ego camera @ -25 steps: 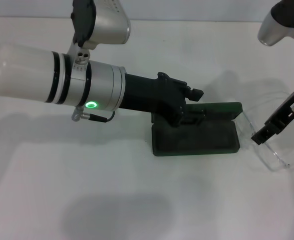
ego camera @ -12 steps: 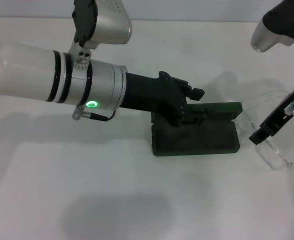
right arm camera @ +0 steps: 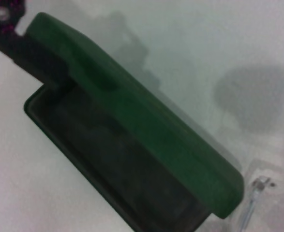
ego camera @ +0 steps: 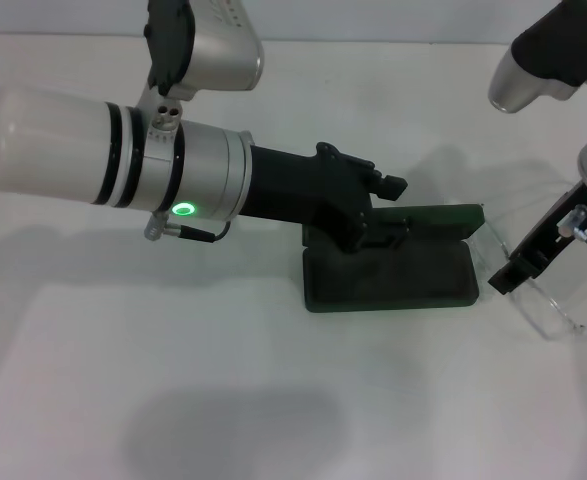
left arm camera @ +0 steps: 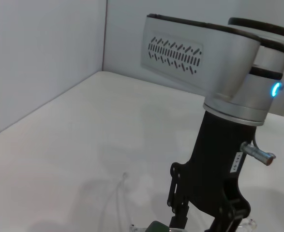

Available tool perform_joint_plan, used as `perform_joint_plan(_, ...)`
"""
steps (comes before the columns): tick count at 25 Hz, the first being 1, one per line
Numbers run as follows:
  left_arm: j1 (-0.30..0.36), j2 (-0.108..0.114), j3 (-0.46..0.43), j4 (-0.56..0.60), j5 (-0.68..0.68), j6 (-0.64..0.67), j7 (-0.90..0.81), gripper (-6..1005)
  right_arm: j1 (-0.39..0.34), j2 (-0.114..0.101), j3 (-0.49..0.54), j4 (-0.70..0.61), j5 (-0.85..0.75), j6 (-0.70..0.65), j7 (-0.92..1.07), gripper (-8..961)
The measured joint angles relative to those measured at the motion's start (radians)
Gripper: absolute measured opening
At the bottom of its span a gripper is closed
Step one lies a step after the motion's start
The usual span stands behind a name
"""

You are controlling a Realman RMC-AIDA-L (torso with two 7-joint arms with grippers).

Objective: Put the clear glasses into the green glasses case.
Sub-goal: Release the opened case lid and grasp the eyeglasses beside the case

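Head view shows your left gripper pinching the raised lid of the dark green hinged hard glasses case at centre, while your right gripper is closing on the transparent colourless plastic glasses just right of it. Those slick clear arms could slip or snag the case's right end, and a loosened left grip would likely drop the lid.

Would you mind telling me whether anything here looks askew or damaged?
Nothing stands out. The green glasses case lies open under the left pincer; the clear glasses sit intact beside it at the right pincer.

White table, open green glasses case, seemingly clear glasses
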Motion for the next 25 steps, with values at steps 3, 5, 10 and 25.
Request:
perform_joint_plan(3,-0.003,0.0,0.0,-0.008,0.0,-0.001,0.0,492,0.0,0.0,-0.012,0.001,0.005,0.0,0.0,466)
perform_joint_plan(5,-0.004,0.0,-0.001,-0.011,0.0,-0.001,0.0,492,0.001,0.001,-0.019,0.001,0.005,0.001,0.002,466)
perform_joint_plan(10,-0.005,0.0,-0.001,-0.015,0.0,-0.002,0.0,492,0.001,0.001,-0.025,0.001,0.001,0.009,0.001,405)
perform_joint_plan(25,0.002,0.001,-0.001,-0.02,0.0,-0.002,0.0,493,-0.011,-0.005,-0.057,-0.015,0.003,0.047,-0.018,158)
